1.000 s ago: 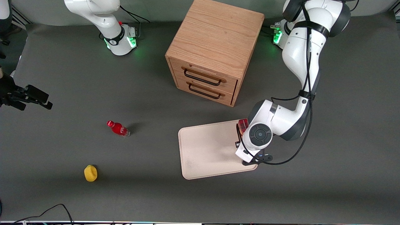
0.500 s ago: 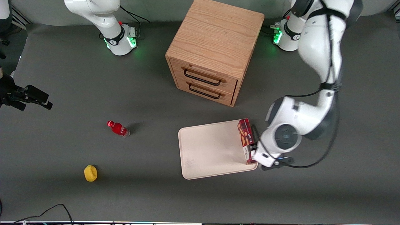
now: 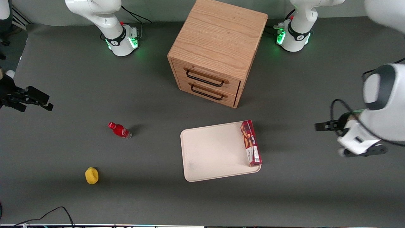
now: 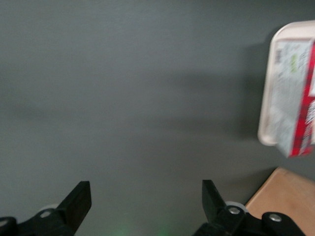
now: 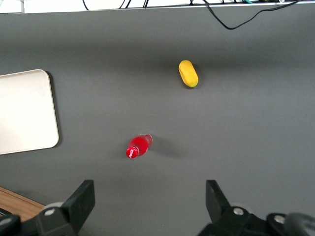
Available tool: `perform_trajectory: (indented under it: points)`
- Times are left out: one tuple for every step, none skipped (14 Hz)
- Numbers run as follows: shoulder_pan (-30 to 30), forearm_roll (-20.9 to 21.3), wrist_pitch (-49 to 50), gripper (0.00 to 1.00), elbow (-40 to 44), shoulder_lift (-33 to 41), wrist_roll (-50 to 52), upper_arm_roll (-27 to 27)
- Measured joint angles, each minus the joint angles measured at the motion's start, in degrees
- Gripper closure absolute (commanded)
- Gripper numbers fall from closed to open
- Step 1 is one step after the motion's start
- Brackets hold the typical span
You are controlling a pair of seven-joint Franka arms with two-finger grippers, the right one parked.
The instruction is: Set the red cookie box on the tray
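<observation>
Seeing the red cookie box (image 3: 251,143) lying along the tray's (image 3: 208,152) edge nearest my working arm, I hold the gripper (image 4: 146,202) well apart, jaws spread and empty, box away from the parked arm's end.

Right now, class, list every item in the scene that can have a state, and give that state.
red cookie box: lying on the tray's edge nearest the working arm, released
tray: flat on the table, holding only the box
hand: open, empty, away from the tray
cabinet drawers: both shut
red bottle: capped
</observation>
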State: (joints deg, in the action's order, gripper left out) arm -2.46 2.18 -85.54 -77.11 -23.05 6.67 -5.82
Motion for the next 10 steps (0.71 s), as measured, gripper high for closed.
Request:
perform_trajectory:
  points:
    - [-2.36, -0.02, -0.14, 0.00, -2.35, 2.57, -2.88, 0.03]
    - [-4.25, -0.02, -0.50, 0.00, -4.60, 5.46, -4.69, 0.05]
    - [-5.37, -0.04, -1.29, 0.00, -6.90, 8.65, -5.41, 0.10]
    - [-6.09, -0.08, -2.83, 0.00, -9.56, 12.31, -5.49, 0.22]
    - [-6.71, -0.20, -4.09, 0.00, -12.30, 16.07, -5.53, 0.25]
    - [-7.06, -0.30, -4.68, 0.00, -14.86, 19.72, -5.58, 0.28]
    - [-7.11, -0.42, -5.07, 0.00, -17.17, 22.79, -5.61, 0.25]
    - [-7.05, -0.59, -5.82, 0.00, -19.54, 25.06, -5.61, 0.03]
    - [-6.83, -0.74, -7.85, 0.00, -22.19, 26.47, -5.61, -0.28]
    - [-6.38, -0.82, -10.49, 0.00, -24.84, 27.17, -5.58, -0.53]
